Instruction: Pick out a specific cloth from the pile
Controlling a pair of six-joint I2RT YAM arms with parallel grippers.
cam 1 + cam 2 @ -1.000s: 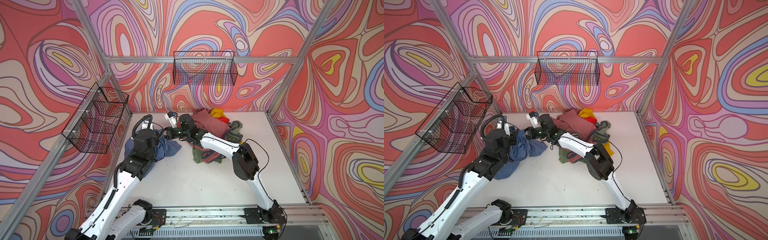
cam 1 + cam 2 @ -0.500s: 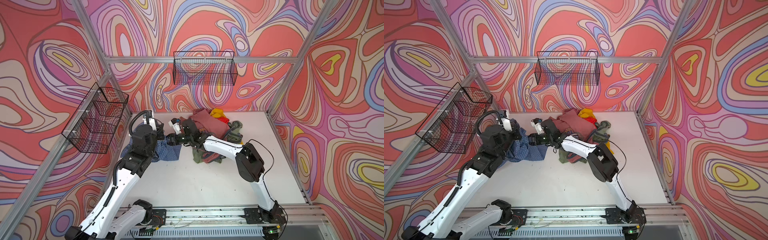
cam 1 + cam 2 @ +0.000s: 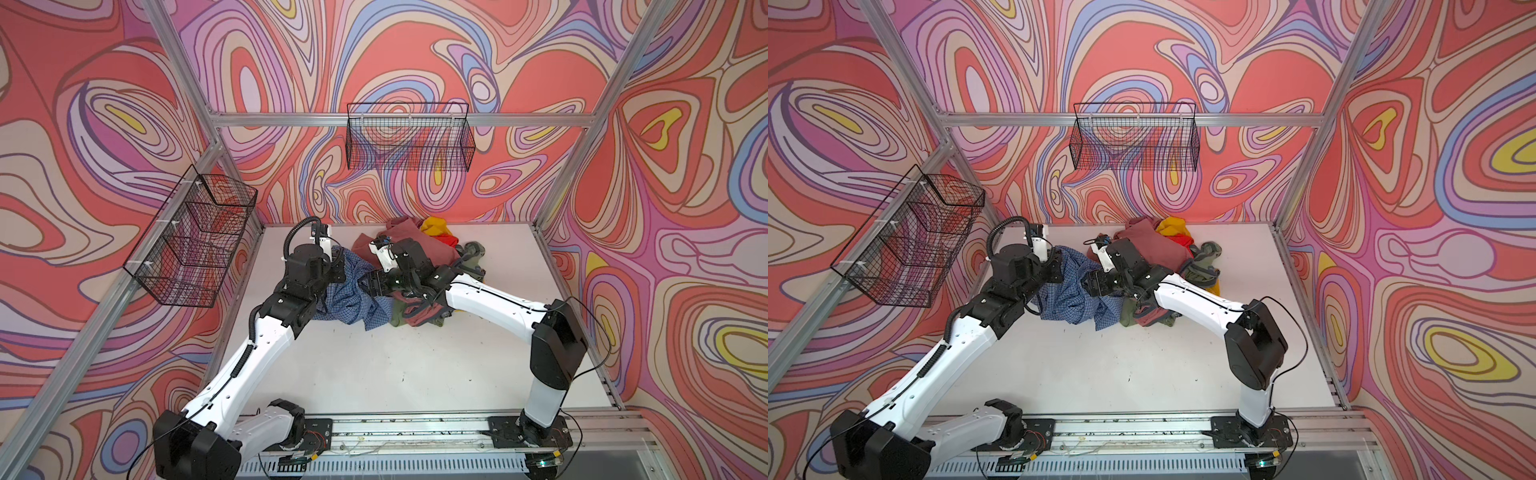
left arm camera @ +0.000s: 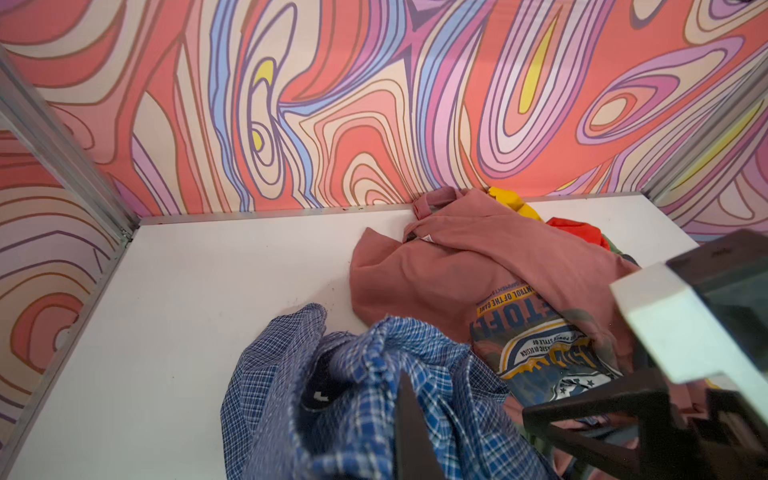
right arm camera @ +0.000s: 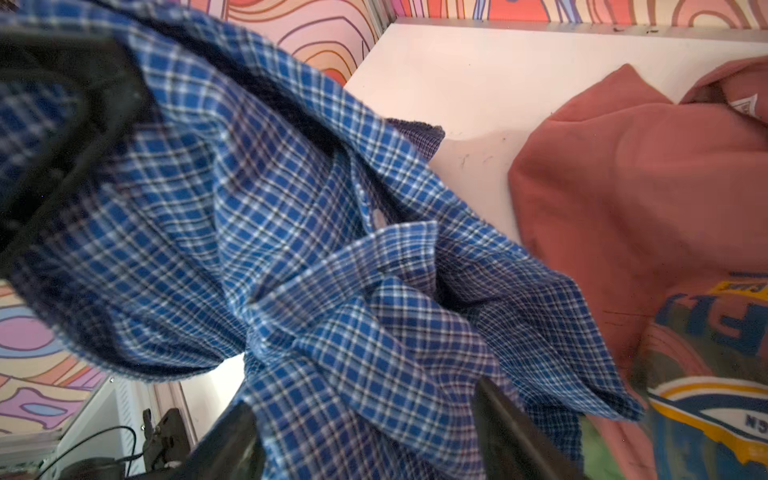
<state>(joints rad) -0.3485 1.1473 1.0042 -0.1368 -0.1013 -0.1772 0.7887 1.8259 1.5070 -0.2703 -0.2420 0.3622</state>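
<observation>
The cloth (image 3: pixel 353 293) (image 3: pixel 1073 293), a blue and white checked shirt, hangs bunched left of the pile (image 3: pixel 415 249) (image 3: pixel 1154 245). One part trails on the white table. My left gripper (image 3: pixel 340 262) (image 3: pixel 1059 262) is shut on the cloth's upper fold. In the left wrist view one dark finger (image 4: pixel 409 419) shows against the gathered checks (image 4: pixel 353 395). My right gripper (image 3: pixel 369 286) (image 3: pixel 1089 287) (image 5: pixel 365 436) stands open at the cloth's right side. Checked fabric (image 5: pixel 311 249) lies loose between its spread fingers. The dusty-pink printed T-shirt (image 4: pixel 457 270) (image 5: pixel 644 187) tops the pile just behind.
A black wire basket (image 3: pixel 409 137) hangs on the back wall and a second one (image 3: pixel 195 237) on the left wall. Olive, yellow and red garments (image 3: pixel 436 232) lie in the pile at the back. Bare white table (image 3: pixel 395 365) spreads in front of both arms.
My right gripper has opened, letting go of the cloth, and drawn back to the right. The left gripper keeps its grip and has moved the cloth to the right.
</observation>
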